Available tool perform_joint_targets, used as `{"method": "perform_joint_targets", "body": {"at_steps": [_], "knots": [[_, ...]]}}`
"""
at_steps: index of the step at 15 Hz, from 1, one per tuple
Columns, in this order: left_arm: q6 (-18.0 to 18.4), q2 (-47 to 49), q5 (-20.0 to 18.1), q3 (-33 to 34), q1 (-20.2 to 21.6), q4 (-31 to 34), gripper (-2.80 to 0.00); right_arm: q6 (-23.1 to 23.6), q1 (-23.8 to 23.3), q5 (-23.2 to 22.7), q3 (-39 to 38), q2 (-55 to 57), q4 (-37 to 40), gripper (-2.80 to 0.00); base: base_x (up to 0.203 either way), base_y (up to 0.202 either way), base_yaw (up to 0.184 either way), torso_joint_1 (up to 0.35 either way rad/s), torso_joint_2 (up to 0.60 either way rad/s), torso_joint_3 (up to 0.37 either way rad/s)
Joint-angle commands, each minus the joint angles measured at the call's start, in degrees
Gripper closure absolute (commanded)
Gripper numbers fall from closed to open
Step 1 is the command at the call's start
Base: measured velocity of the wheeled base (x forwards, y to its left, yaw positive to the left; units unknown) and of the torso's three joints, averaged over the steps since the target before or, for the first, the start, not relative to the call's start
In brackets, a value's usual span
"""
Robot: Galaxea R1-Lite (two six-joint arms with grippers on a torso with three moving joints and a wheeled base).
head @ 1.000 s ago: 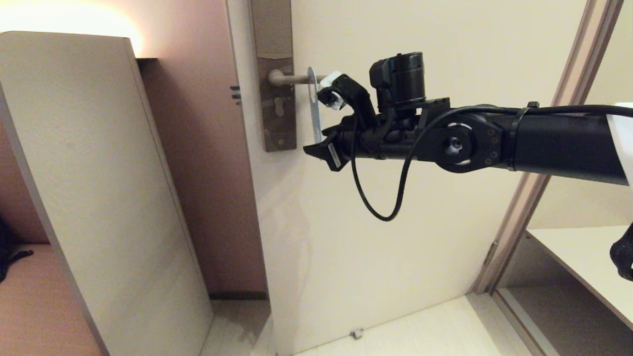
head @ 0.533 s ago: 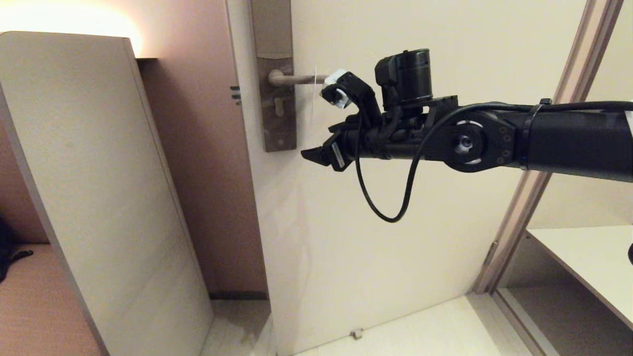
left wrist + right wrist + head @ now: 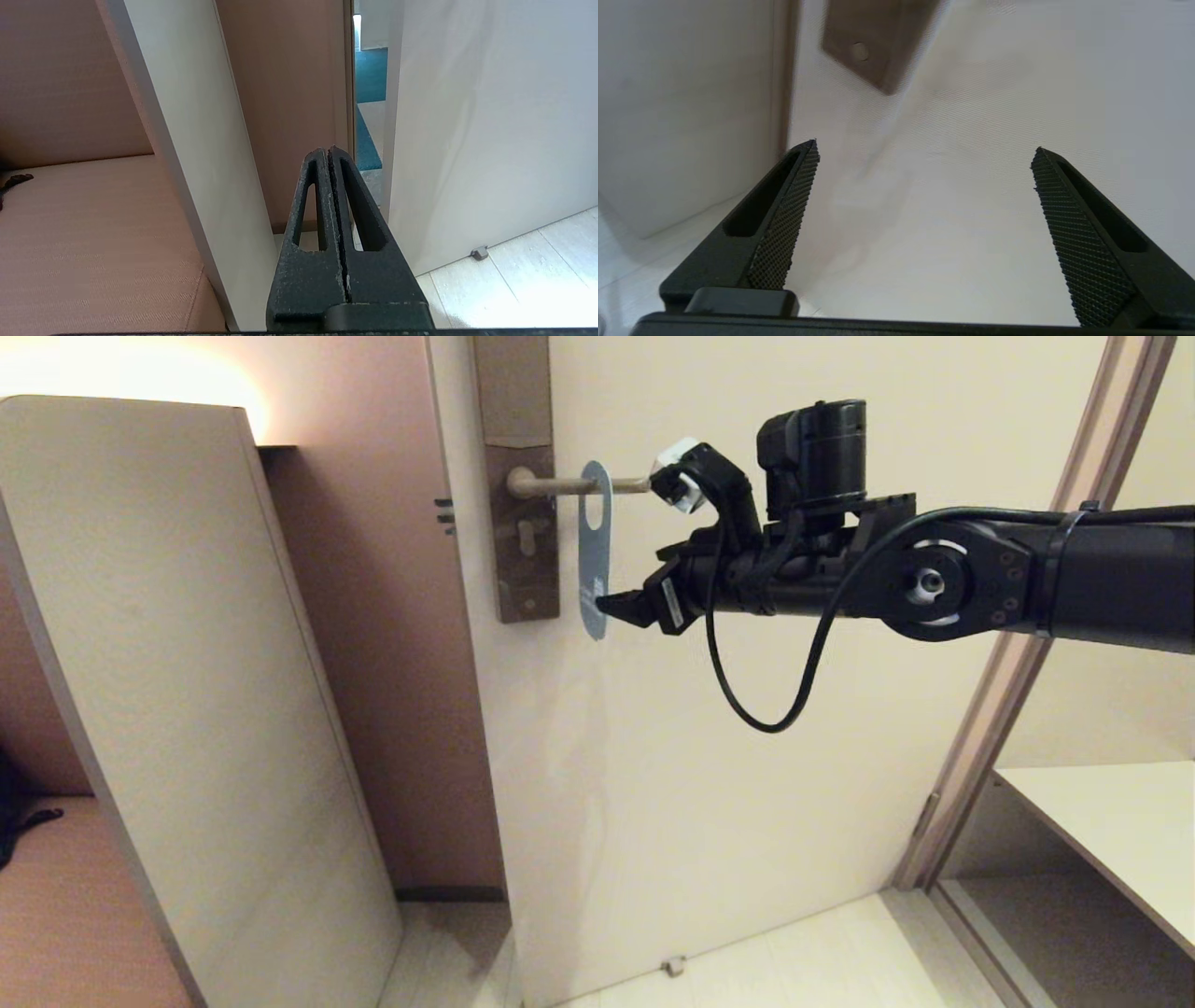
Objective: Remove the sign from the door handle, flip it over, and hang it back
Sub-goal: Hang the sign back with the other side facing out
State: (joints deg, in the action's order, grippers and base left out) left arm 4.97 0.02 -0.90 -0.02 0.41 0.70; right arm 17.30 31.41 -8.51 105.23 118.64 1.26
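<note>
Blue-grey and flat, the sign (image 3: 594,553) hangs by its slot on the door handle (image 3: 574,483), which juts from a brown lock plate (image 3: 525,527) on the cream door (image 3: 747,756). In the head view the right claw (image 3: 653,546) sits at the sign's 3 o'clock side, spread wide and pinching nothing: its wrist camera, tipped white, is up by the free end of the handle, and its lower finger reaches to the sign's bottom edge; whether it touches there cannot be told. A black cable (image 3: 766,672) loops under the right arm (image 3: 1027,579). A pale upright panel (image 3: 187,709) leans at 9 o'clock of the door, a wooden door frame (image 3: 1027,644) runs at 3 o'clock, and the corner of a desk (image 3: 1111,831) shows at 4 o'clock.

From the left wrist, the left claw (image 3: 329,156) shows pressed together and holding nothing, low by the pale panel (image 3: 196,154) and the door's edge (image 3: 467,140); a strip of blue floor shows through the gap, and a small door stop (image 3: 479,252) sits on the floor.

The right wrist view looks between the two spread fingertips (image 3: 803,163) at bare door and the plate's lower corner (image 3: 873,46); the sign is not in it.
</note>
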Motion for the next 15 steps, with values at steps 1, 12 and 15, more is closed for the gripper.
{"method": "perform_joint_targets", "body": {"at_steps": [1,12,15], "knots": [[0.04,-0.02,-0.02,0.02,0.06,0.01,0.00,0.10,-0.60,-0.10,-0.11,0.19,-0.47,-2.80,0.000,0.000,0.000,0.000,0.00,0.000],[0.04,0.04,0.01,-0.02,0.02,0.01,0.00,0.10,-2.14,-0.45,-0.02,1.40,-0.74,0.00,0.000,0.000,0.000,0.000,0.00,0.000],[0.04,0.01,-0.03,0.01,0.04,0.01,0.00,0.28,-2.14,-0.45,0.02,1.86,-0.74,0.00,0.000,0.000,0.000,0.000,0.00,0.000]]}}
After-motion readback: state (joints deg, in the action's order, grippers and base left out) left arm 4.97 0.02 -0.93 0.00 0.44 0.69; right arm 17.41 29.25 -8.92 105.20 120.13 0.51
